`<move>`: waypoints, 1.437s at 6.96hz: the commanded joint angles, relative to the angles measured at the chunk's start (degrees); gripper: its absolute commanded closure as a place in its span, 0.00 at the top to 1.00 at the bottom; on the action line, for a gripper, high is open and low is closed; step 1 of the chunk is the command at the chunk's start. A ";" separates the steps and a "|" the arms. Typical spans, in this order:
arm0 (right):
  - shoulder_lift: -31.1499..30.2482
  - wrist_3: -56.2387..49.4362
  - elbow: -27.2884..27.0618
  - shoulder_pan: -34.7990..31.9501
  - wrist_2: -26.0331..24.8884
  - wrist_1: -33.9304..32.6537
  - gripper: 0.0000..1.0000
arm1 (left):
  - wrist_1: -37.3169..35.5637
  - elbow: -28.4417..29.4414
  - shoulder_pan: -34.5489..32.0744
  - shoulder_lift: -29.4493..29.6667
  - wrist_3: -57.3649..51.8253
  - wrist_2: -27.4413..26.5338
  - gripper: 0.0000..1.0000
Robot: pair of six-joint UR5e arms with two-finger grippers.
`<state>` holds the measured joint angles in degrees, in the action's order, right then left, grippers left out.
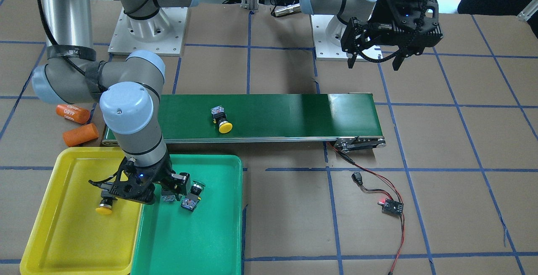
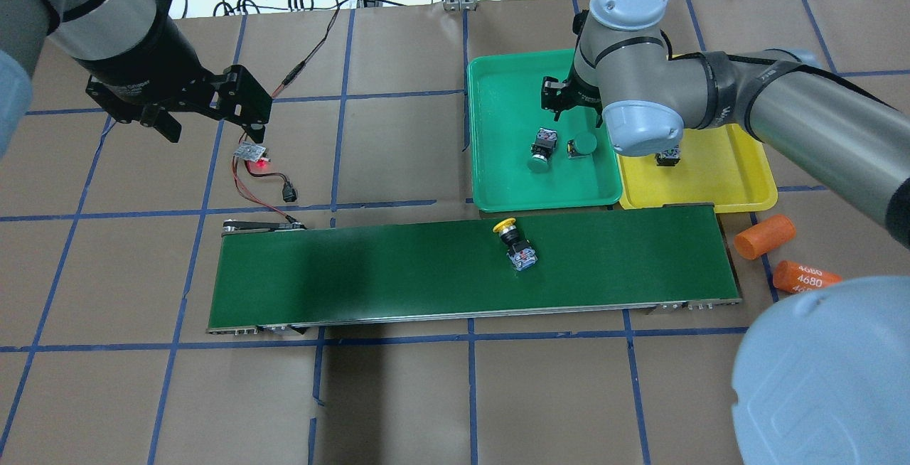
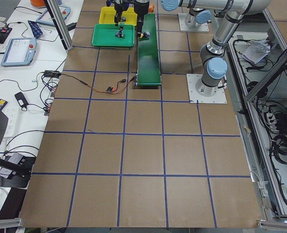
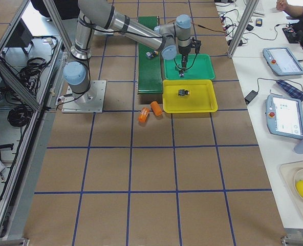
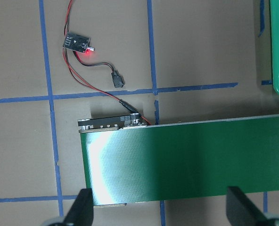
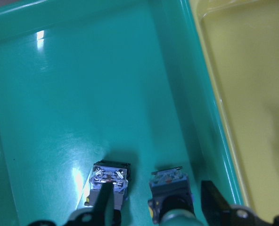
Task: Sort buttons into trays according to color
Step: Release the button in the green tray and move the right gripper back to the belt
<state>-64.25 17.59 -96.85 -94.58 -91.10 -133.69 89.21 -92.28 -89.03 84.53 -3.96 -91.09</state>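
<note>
The green tray [image 1: 210, 241] holds two green buttons [image 2: 540, 152] [image 2: 583, 145] lying close together. My right gripper [image 6: 160, 207] hangs low over them, jaws open. In the right wrist view one green button [image 6: 170, 190] lies between the fingers and the other [image 6: 110, 176] lies by the left finger [image 6: 104, 207]. The yellow tray [image 1: 63, 233] holds one yellow button [image 1: 105, 207]. A second yellow button [image 1: 222, 121] lies on the conveyor belt [image 1: 286, 115]. My left gripper [image 1: 374, 60] is open and empty, high above the table beyond the belt's other end.
Two orange cylinders [image 1: 73, 114] [image 1: 80, 134] lie beside the belt's end near the yellow tray. A small circuit board with red wires [image 1: 392, 206] lies off the belt's other end, below the left gripper. The two trays stand side by side, touching.
</note>
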 commanded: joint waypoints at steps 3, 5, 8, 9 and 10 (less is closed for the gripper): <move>-1.31 -0.10 -0.71 0.36 0.14 3.84 1.00 | 0.00 0.26 0.00 0.28 0.00 0.03 1.00; -9.44 -0.36 -0.79 -0.07 0.23 18.02 1.00 | 0.00 0.17 0.00 0.11 0.00 0.03 1.00; -20.34 -3.88 -7.17 -0.25 1.19 25.76 1.00 | 0.00 0.26 0.00 0.11 0.00 0.03 1.00; -21.87 -4.14 -11.30 -0.51 2.06 23.67 1.00 | 0.00 0.26 0.00 0.28 0.00 0.03 1.00; -21.88 -6.23 -14.56 -0.86 4.33 19.73 1.00 | 0.00 0.26 0.00 0.20 0.00 0.12 1.00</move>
<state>-85.04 13.11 -107.22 -95.08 -88.83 -110.49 89.21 -92.02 -89.03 84.74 -3.95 -91.03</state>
